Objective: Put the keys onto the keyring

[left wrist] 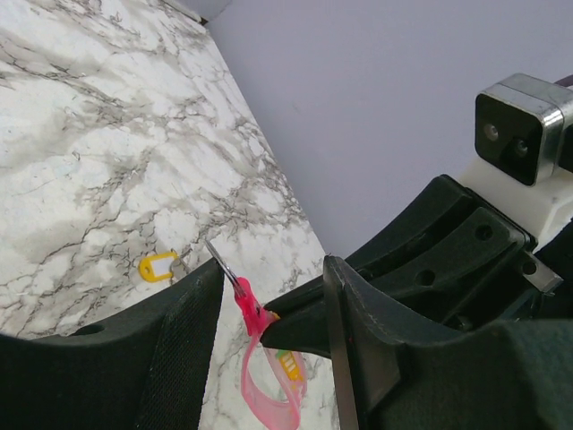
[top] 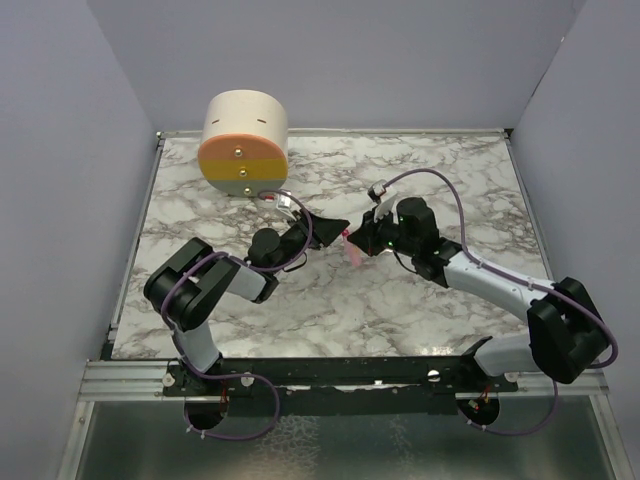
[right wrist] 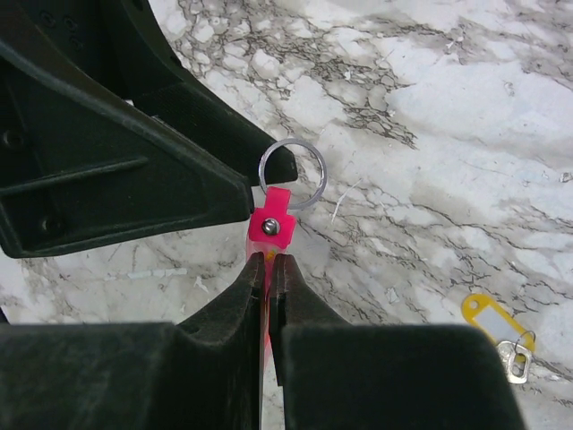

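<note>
The keyring is a bright pink strap [right wrist: 271, 224] with a metal ring [right wrist: 293, 173] at its end. My right gripper [right wrist: 269, 260] is shut on the strap just below the pink clasp and holds it above the table. It also shows in the left wrist view [left wrist: 253, 313], hanging as a loop between the fingers of my left gripper [left wrist: 273, 278], which is open and does not touch it. The key, a small yellow tag [right wrist: 491, 318] with a tiny metal clip, lies on the marble apart from both grippers and shows in the left wrist view too [left wrist: 159, 266]. In the top view the grippers meet at mid-table [top: 345, 232].
A large cream-and-orange cylinder [top: 243, 145] lies at the back left of the marble table [top: 450, 300]. Grey walls close in the left, back and right sides. Both arms reach in from the near edge.
</note>
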Motion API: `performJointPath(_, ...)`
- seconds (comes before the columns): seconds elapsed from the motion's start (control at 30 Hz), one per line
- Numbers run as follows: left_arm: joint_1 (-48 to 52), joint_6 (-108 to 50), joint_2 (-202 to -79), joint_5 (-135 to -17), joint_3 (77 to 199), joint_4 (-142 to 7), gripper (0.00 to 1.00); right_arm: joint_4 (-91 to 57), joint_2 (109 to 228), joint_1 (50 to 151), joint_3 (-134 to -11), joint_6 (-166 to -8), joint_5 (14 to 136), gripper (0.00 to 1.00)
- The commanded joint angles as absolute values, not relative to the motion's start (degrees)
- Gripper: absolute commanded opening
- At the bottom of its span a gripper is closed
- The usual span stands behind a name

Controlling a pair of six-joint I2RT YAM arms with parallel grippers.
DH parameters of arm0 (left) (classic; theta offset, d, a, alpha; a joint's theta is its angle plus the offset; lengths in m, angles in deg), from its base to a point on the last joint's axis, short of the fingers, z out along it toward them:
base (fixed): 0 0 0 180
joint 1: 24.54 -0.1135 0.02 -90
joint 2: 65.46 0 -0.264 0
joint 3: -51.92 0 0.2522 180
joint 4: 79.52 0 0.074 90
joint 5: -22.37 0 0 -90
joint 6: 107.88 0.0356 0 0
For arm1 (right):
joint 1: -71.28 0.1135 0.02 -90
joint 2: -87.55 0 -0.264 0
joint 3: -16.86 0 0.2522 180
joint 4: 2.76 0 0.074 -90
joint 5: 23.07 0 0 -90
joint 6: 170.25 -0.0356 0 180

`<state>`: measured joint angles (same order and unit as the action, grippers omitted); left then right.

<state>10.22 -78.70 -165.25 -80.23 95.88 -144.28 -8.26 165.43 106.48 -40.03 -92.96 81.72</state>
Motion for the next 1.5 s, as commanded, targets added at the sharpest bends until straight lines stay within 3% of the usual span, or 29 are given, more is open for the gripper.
performJointPath(0.0, 10.00, -81.51, -167.41, -79.63, 96.07, -149.51, 0.51, -3.44, 163.35, 106.74, -39.21, -93.47, 82.79, 0.01)
performJointPath(0.73, 10.00, -83.71, -170.60, -82.56, 97.19, -152.40, 0.49, -3.53, 164.76, 106.87, -39.96, -93.00, 82.80, 0.01)
performJointPath(1.07, 8.40, -84.27, -170.64, -82.40, 94.12, -152.30, 0.60, -4.98, 164.37, 106.87, -42.22, -92.52, 77.95, 0.01)
performJointPath(1.47, 7.63, -89.65, -172.50, -85.13, 93.66, -158.48, 0.64, -4.96, 168.18, 106.87, -44.93, -92.17, 78.07, 0.01)
